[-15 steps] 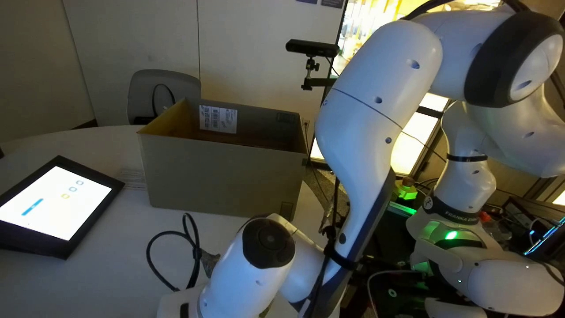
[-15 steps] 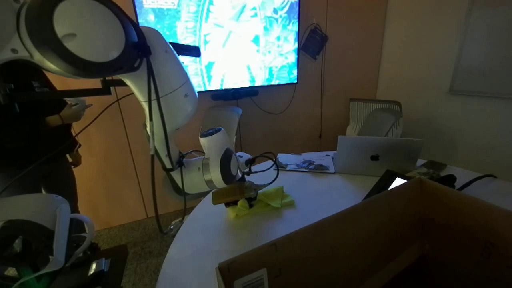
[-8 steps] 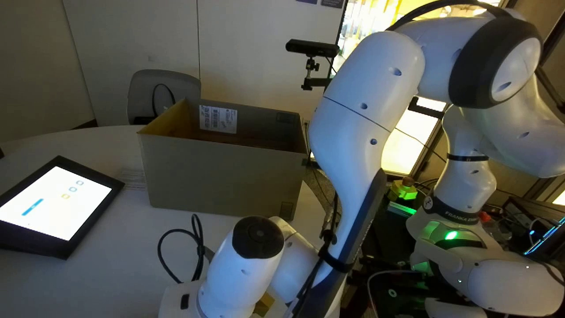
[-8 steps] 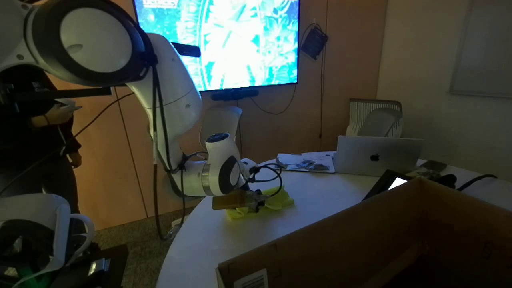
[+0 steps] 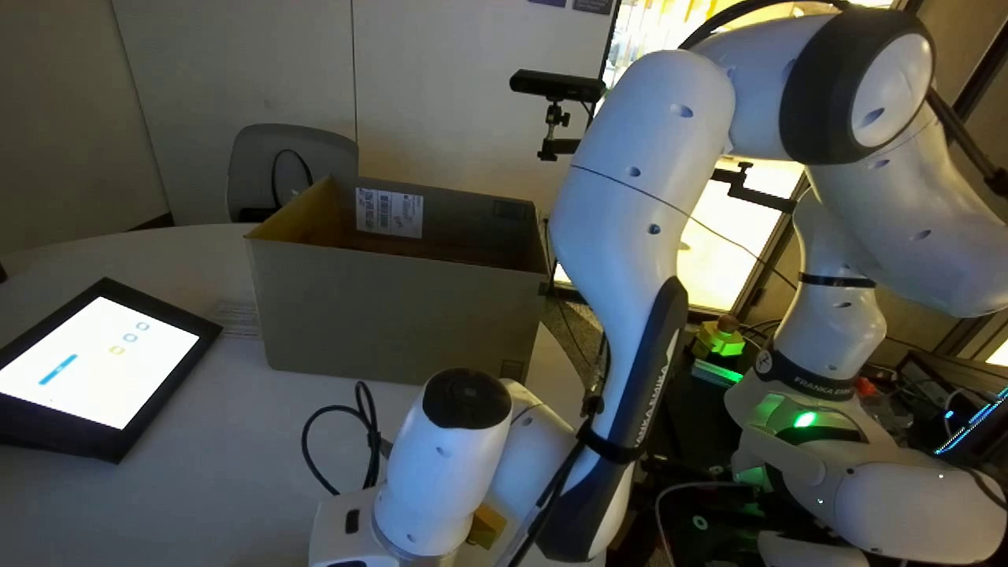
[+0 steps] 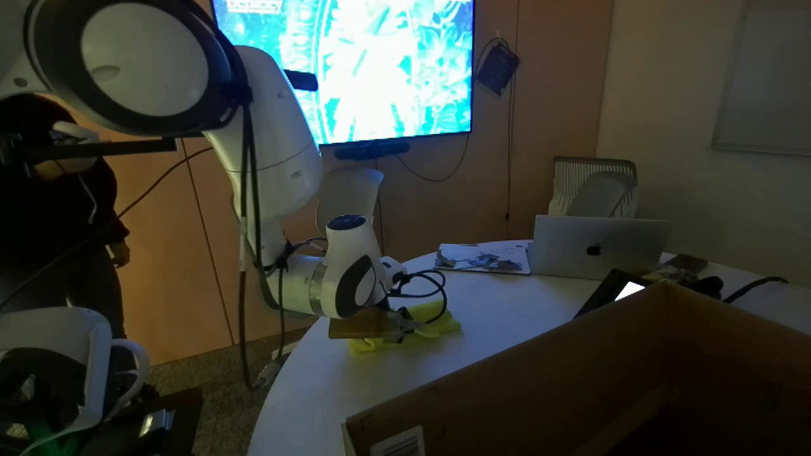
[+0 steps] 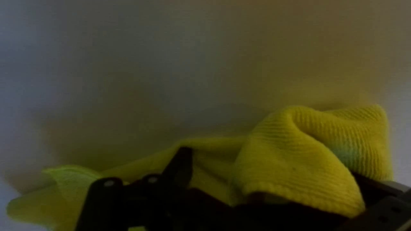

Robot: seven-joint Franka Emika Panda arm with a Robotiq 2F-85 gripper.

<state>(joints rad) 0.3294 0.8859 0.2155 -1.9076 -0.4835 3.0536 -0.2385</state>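
A crumpled yellow cloth (image 6: 437, 316) lies on the white round table, near its edge. My gripper (image 6: 398, 330) is down at the cloth, with a brown block-shaped part (image 6: 358, 326) beside it on the wrist. In the wrist view the cloth (image 7: 298, 160) fills the lower part, and the dark gripper (image 7: 269, 166) comes in from the bottom. Its left finger (image 7: 181, 166) stands against the cloth. A fold drapes over the right finger and hides its tip. The jaws are wide apart, with loose cloth between and over them.
A large open cardboard box (image 5: 402, 315) stands on the table, in both exterior views. A tablet (image 5: 102, 362), a laptop (image 6: 599, 247) and a white board with scraps (image 6: 485, 258) are also there. A second arm (image 5: 835, 339) and a person (image 6: 57, 209) stand off the table.
My wrist has come slightly lower and shifted a little over the table. The cloth has slid slightly in the same direction. The jaws have widened. The person has raised a hand.
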